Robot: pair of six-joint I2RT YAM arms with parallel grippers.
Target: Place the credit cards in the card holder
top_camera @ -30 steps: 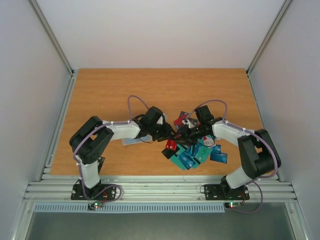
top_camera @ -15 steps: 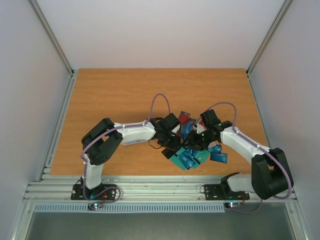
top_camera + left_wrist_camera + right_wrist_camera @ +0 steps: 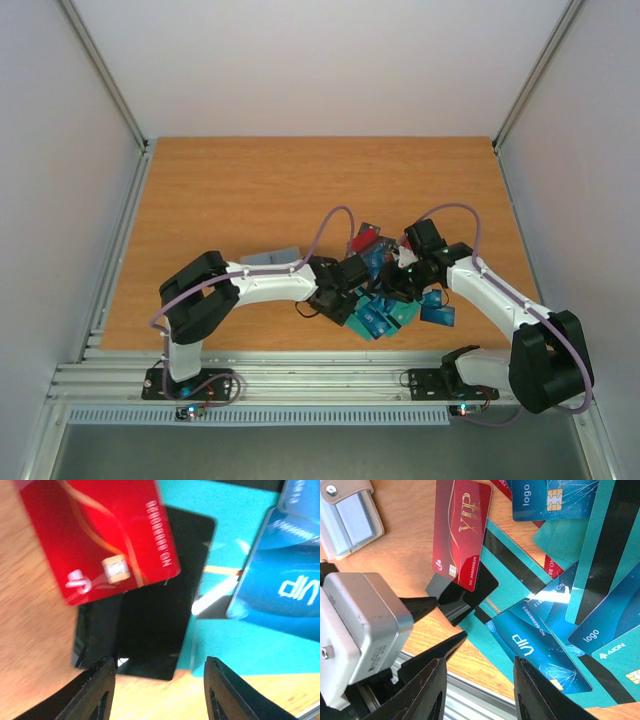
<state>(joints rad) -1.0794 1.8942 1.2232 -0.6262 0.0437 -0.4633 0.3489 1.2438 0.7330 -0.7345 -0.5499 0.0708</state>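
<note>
Brought across onto the credit cards (image 3: 378, 318), the left claw (image 3: 157, 690) is held open astride a black card (image 3: 155, 630), so a pickup is judged imminent; the right claw (image 3: 479, 680) is open too.

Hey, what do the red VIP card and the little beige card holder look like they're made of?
The red VIP card: probably glossy plastic, thin and flat with a sheen over gold print. The card holder: matte cream cover, leather or imitation, cannot tell which, with a shiny metal-looking stud; its sleeves look like clear greyish plastic film.
</note>
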